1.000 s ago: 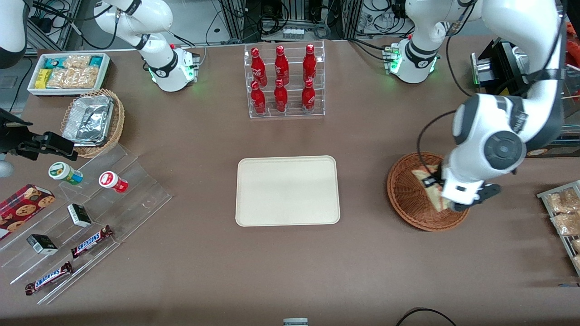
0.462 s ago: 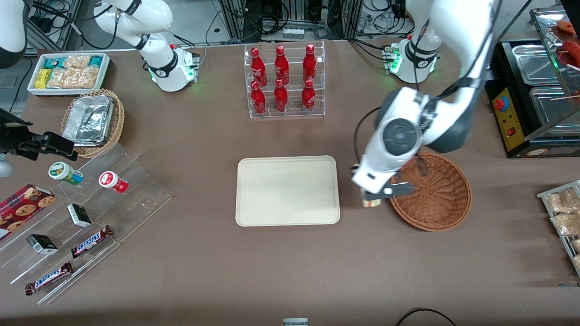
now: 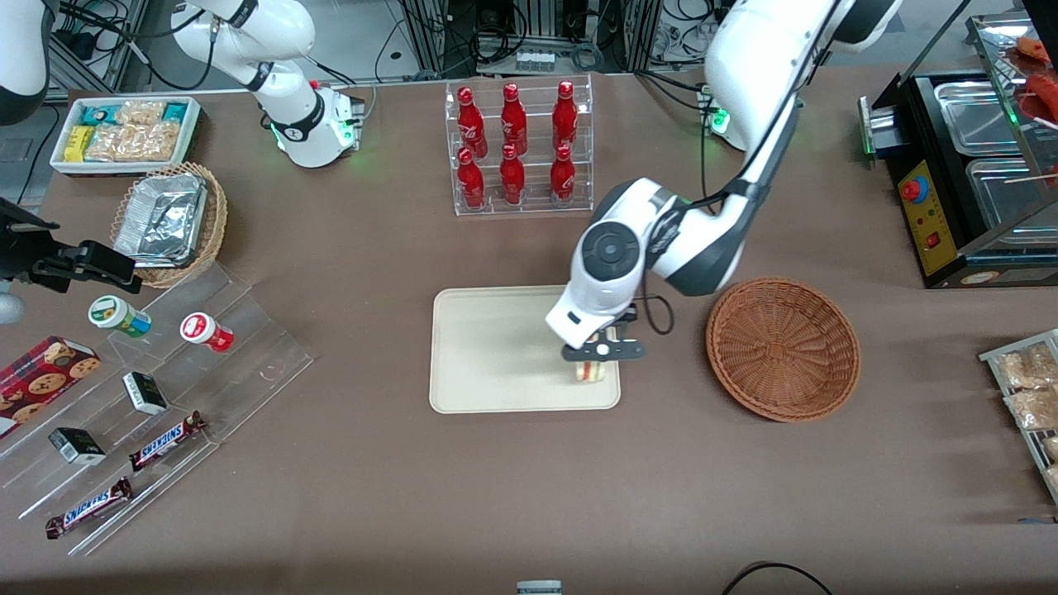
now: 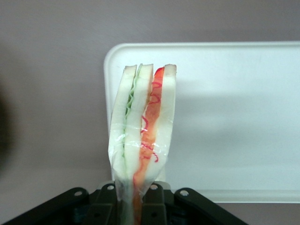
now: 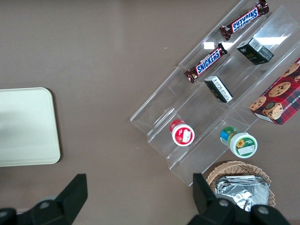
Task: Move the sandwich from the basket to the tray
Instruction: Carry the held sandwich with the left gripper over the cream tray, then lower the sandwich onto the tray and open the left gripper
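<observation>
My left gripper [image 3: 597, 357] is shut on the sandwich [image 3: 590, 370], a wrapped wedge of white bread with green and red filling. It holds the sandwich over the cream tray [image 3: 496, 347], near the tray's corner closest to the basket and to the front camera. In the left wrist view the sandwich [image 4: 143, 136] stands pinched between the black fingers [image 4: 157, 199] of the gripper [image 4: 136, 201], with the tray [image 4: 234, 117] below it. The reddish-brown wicker basket [image 3: 782, 348] sits empty beside the tray, toward the working arm's end.
A clear rack of red bottles [image 3: 517, 149] stands farther from the camera than the tray. An acrylic stand with snacks [image 3: 140, 397], a tan foil basket [image 3: 169, 221] and a white snack bin [image 3: 126, 132] lie toward the parked arm's end. A metal rack [image 3: 1029, 397] lies toward the working arm's end.
My gripper lifted the sandwich out of the basket, carried it across the gap and now holds it over the tray's corner. The basket is left empty.
</observation>
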### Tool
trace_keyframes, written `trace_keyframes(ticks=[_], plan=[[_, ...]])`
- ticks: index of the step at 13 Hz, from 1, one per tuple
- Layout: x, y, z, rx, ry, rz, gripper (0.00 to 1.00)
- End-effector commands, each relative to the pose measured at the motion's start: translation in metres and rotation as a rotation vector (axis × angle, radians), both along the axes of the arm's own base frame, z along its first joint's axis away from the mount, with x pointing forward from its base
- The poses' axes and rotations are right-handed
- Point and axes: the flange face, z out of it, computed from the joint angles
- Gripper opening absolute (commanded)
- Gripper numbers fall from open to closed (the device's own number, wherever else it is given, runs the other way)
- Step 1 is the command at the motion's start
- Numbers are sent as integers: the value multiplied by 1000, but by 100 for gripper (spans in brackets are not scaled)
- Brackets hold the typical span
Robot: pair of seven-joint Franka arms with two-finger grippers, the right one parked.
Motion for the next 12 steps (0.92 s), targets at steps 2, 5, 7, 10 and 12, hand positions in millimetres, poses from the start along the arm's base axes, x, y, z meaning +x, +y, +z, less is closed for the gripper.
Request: trace_keyframes(ticks=[2, 5, 7, 10, 12], plan=[[2, -24, -25, 26, -5, -39, 0], [7, -28, -46, 33, 7, -32, 0], [6, -31, -60, 40, 17, -22, 0], [4, -37, -76, 31, 6, -19, 0], [4, -39, -83, 25, 1, -6, 0]])
